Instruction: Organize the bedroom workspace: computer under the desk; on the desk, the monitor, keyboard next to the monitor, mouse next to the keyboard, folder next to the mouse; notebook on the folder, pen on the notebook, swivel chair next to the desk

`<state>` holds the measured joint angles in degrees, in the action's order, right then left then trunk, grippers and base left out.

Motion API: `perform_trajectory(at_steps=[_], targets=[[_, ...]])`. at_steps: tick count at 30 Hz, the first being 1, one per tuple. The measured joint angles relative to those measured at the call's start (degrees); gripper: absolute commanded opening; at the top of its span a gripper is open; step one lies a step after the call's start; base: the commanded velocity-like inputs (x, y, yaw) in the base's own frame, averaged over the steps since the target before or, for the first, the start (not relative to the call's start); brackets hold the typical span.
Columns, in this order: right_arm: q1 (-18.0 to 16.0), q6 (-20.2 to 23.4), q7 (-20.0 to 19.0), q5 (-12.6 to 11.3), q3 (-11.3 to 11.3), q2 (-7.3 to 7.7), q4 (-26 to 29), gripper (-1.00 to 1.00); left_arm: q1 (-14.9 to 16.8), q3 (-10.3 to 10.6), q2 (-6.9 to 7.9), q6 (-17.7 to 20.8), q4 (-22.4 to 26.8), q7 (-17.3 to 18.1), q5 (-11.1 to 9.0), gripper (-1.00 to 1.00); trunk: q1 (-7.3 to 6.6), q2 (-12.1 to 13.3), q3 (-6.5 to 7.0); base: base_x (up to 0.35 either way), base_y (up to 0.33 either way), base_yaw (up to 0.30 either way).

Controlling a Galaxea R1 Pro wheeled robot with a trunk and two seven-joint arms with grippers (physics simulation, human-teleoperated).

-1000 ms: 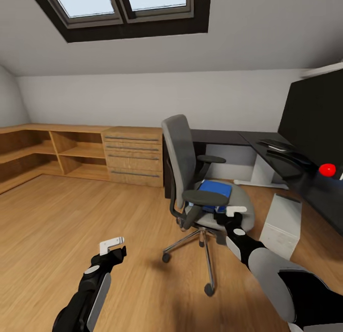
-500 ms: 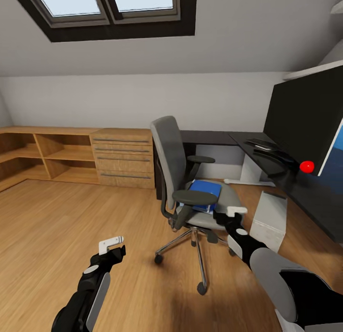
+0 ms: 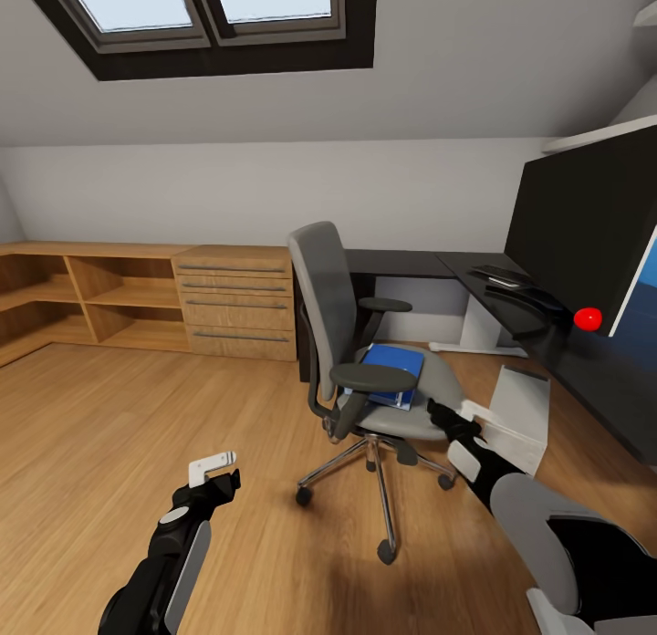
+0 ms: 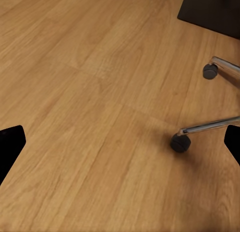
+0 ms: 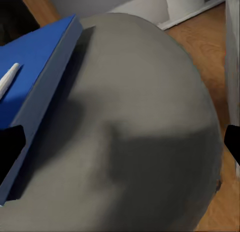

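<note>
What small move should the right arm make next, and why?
Probably ease the right gripper across the swivel chair seat toward the folder. The gripper hangs at the seat's front edge, short of the folder, with a white pen lying on top.

Colours, quick rundown: swivel chair [image 3: 365, 343] has grey seat + back, black armrests, chrome base w/ black castors. Bright blue folder [image 3: 394, 370] on it, and there's a thin white stick thing [image 5: 8, 78] on the blue, prob a pen. Desk [image 3: 511, 316] top is glossy black, white leg. Monitor [image 3: 584, 243] black w/ a red dot. Floor [image 4: 85, 117] warm honey wood grain, cabinets [image 3: 239, 300] light wood. Walls off-white.
</note>
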<state>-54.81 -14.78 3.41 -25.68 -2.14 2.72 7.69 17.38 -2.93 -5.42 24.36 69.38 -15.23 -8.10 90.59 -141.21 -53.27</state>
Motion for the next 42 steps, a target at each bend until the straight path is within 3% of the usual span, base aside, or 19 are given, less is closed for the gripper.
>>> perform_trajectory(at_steps=[3,10,14,27,42], targets=[[0.0,-0.1,0.0,-2.6,0.0,0.43,0.0,1.0,0.0,0.0,0.0,0.0,0.0,0.0,0.0,1.0,0.0,0.0,0.0,0.0,0.0,0.0],[0.0,-0.3,-0.2,-11.4,-0.2,1.91,0.1,1.0,0.0,0.0,0.0,0.0,0.0,-0.1,0.1,1.0,0.0,0.0,0.0,0.0,0.0,0.0],[0.0,-2.6,-0.3,-14.1,-0.2,2.19,0.1,1.0,0.0,0.1,0.0,0.0,0.0,-0.1,0.1,1.0,0.0,0.0,0.0,0.0,0.0,0.0],[0.0,-4.6,-0.2,-14.7,-0.2,2.37,0.2,1.0,0.0,0.1,0.0,0.0,0.0,-0.1,0.1,1.0,0.0,0.0,0.0,0.0,0.0,0.0],[0.0,-4.7,-0.2,-14.7,-0.1,2.5,0.1,1.0,0.0,-0.2,0.15,0.0,0.0,-0.2,0.1,1.0,-0.01,0.0,0.46,0.105,0.026,-0.156]])
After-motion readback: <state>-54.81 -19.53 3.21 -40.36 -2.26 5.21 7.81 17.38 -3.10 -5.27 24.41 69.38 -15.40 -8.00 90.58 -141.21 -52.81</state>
